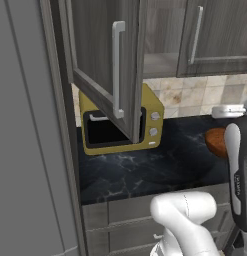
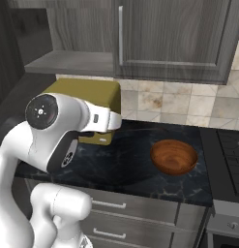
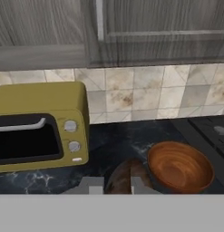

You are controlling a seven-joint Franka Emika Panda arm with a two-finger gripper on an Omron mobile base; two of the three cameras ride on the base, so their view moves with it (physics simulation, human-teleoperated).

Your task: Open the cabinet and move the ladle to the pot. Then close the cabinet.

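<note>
With the hand [image 3: 114, 186] pinched on what looks like the ladle [image 3: 126, 171], swing right, clearing the bowl [image 3: 179, 167], toward the stove [image 3: 208, 129].

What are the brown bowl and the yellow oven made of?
The bowl looks like reddish-brown wood with a smooth polish: faint grain rings show inside it. The toaster oven looks like painted metal, mustard yellow and matte, with a dark glass-like door and silvery knobs. Everything is rendered, so that's a guess.
</note>
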